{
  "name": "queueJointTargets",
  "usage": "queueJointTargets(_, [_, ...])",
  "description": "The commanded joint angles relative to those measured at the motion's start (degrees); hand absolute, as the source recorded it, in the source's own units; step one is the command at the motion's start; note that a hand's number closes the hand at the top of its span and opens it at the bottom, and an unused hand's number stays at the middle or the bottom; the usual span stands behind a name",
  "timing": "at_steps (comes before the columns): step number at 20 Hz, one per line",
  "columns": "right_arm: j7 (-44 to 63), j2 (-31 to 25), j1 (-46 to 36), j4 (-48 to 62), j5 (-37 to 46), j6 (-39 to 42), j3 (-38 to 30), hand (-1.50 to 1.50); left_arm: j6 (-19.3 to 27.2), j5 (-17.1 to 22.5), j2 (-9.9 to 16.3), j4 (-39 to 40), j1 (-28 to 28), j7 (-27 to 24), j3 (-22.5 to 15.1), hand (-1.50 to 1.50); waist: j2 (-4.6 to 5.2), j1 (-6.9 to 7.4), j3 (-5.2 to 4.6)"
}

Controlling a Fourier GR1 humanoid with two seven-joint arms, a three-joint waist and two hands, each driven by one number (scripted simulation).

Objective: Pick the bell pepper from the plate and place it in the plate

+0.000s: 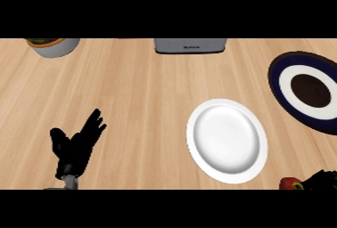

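Note:
A red bell pepper (pixel 290 183) shows at the lower right edge of the head view, partly cut off. My right hand (pixel 323 180) sits right against it, fingers curled round its right side; most of the hand is out of view. A white plate (pixel 227 140) lies bare on the counter, just left of and above the pepper. A dark blue plate (pixel 284 95) with a white ring and a brown centre lies at the far right. My left hand (pixel 77 144) rests open at the lower left, fingers up.
A grey appliance (pixel 190 45) stands at the back centre. A grey pot with a plant (pixel 54 45) stands at the back left. Bare wooden counter (pixel 138 98) stretches between my left hand and the white plate.

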Motion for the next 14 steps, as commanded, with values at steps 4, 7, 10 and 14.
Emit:
queueJointTargets(4, [-3.3,-0.1,-10.2,12.5,-22.6,3.9,-15.8,1.50,0.5,-1.2,-0.9,-1.5,1.1,1.3,-1.7,0.00,0.44,1.44,-0.16])
queueJointTargets(7, [-5.7,-1.7,-13.1,17.6,-27.2,6.2,-22.4,1.50,1.5,-1.2,-1.4,2.2,-2.2,1.9,0.0,0.00,0.47,0.98,-0.24])
queueJointTargets(10, [-7.1,-5.5,-23.5,30.3,-25.6,6.2,-26.1,1.50,-1.1,-0.6,-0.6,2.2,-0.4,0.1,-0.4,0.00,0.59,1.77,-0.25])
queueJointTargets(14, [-8.8,-7.9,-34.4,43.5,-26.3,3.5,-30.7,1.50,-0.8,-1.1,-0.6,1.6,-2.5,2.9,-0.9,0.00,0.74,2.31,-0.21])
